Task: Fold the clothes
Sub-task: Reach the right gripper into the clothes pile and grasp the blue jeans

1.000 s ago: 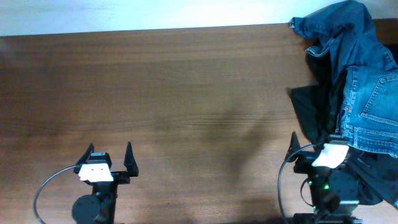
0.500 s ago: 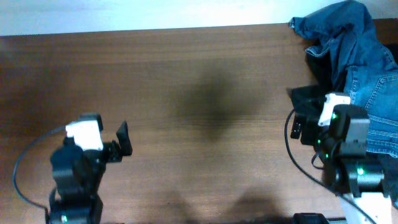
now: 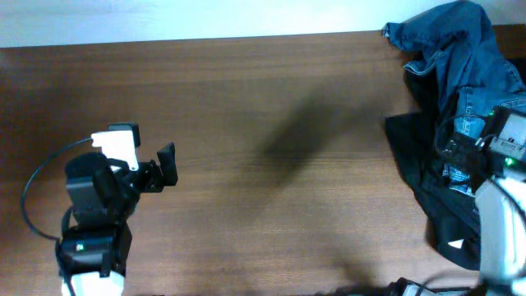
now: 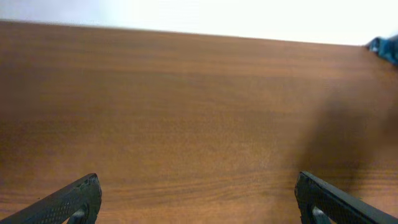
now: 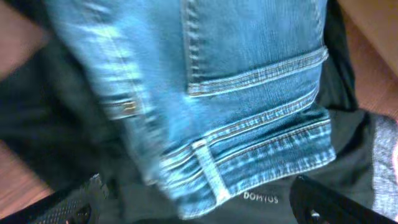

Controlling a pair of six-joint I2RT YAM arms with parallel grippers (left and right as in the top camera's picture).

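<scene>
From above: the tabletop point(image 3: 263, 107) is bare brown wood across the middle. The clothes sit heaped at the far right edge, with the jeans point(image 3: 460, 49) crumpled on top and the black garment point(image 3: 415, 160) spilling out beneath them toward the near side. The left arm point(image 3: 90, 230) stands at the near left, well apart from the pile. The left fingers point(image 3: 167, 163) point out over empty wood, and only one dark tip shows clearly. The right arm point(image 3: 501, 222) hangs right over the heap, its tips too dark against the cloth to read here.

Left wrist view: both left fingers are at the bottom corners, spread wide, with nothing between them but wood grain. A sliver of blue denim peeks in at the far right edge.

Right wrist view: close over the pile. Jeans fill the picture, with a back pocket, pale stitching and a belt loop point(image 5: 208, 168). Black cloth lies under and around them, with a small white-lettered label point(image 5: 261, 196) near the bottom. The right fingers point(image 5: 336, 202) are splayed wide at the lower corners, gripping nothing. Whether they touch the cloth, I can't tell.
</scene>
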